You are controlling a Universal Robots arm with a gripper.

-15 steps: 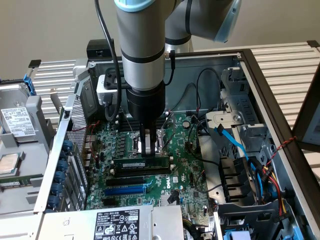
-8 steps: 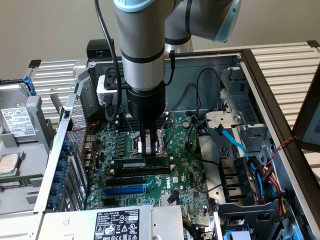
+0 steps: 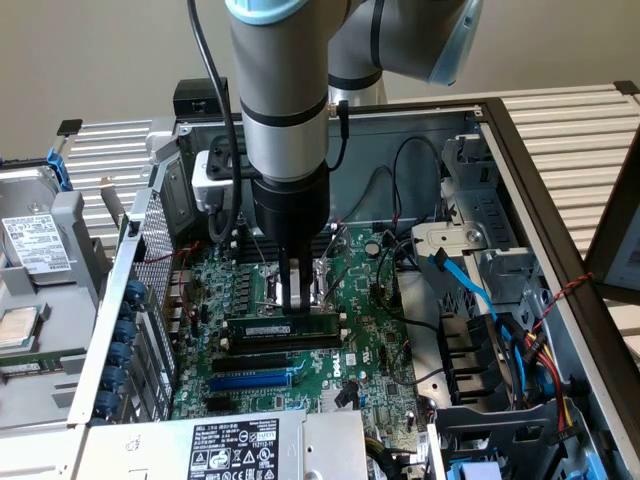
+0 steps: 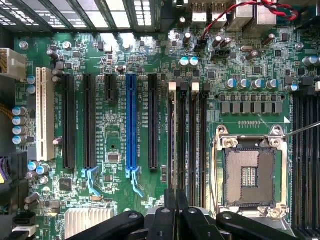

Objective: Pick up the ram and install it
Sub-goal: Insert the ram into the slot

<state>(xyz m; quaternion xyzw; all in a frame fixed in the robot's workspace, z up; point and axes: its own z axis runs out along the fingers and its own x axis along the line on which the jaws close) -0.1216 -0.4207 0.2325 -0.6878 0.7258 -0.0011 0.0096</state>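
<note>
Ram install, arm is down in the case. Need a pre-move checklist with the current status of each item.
1. End effector shut on the ram at its top edge: ok.
2. Ram upright on its long edge, not tilted: ok.
3. Ram runs parallel to the black slots on the motherboard: ok.
4. Ram pushed fully down into its slot: cannot tell.
5. Slot end latches closed on the ram: cannot tell.
6. Blue cable apart from the ram, toward the exterior view's right: ok.
</note>
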